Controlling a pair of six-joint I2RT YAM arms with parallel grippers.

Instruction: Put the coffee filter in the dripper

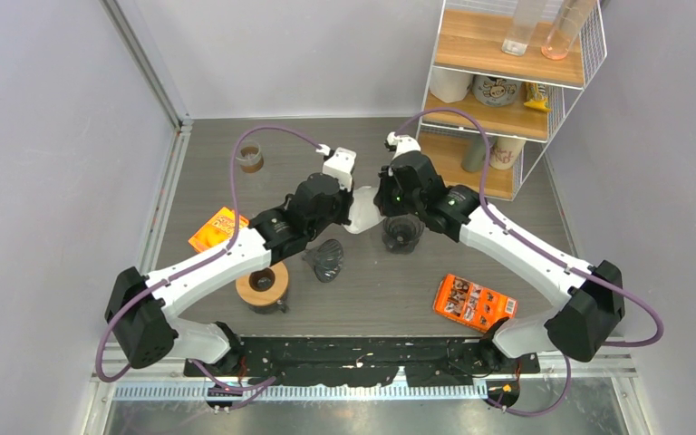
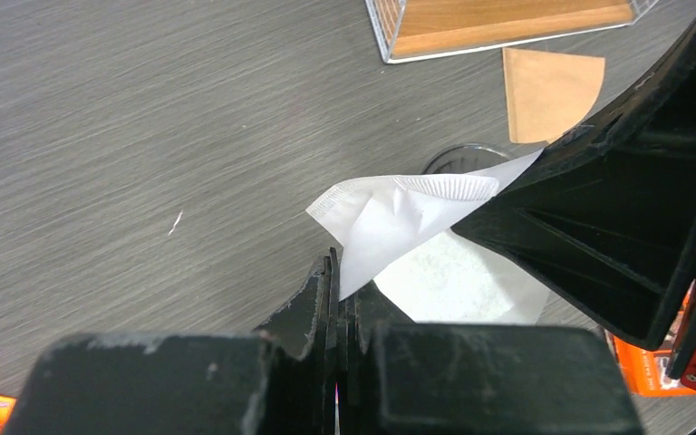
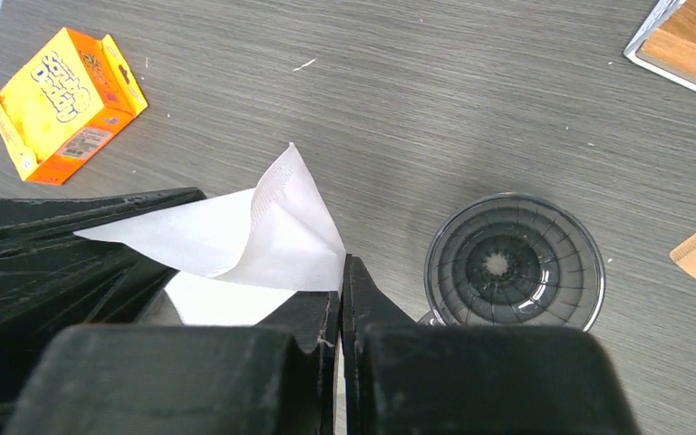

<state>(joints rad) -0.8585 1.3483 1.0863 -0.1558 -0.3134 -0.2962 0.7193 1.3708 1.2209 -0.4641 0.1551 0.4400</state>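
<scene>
A white paper coffee filter hangs between my two grippers above the table. My left gripper is shut on one edge of it; in the left wrist view the filter rises out of the closed gripper. My right gripper is shut on the opposite edge; in the right wrist view the filter spreads left from the closed gripper. The layers are pulled partly apart. The dark glass dripper stands on the table just right of the filter, empty, and shows in the right wrist view.
A second dark dripper-like piece and a carafe with a wooden lid stand near the left arm. An orange box, an orange packet, a brown cup and a brown filter lie around. A wire shelf stands back right.
</scene>
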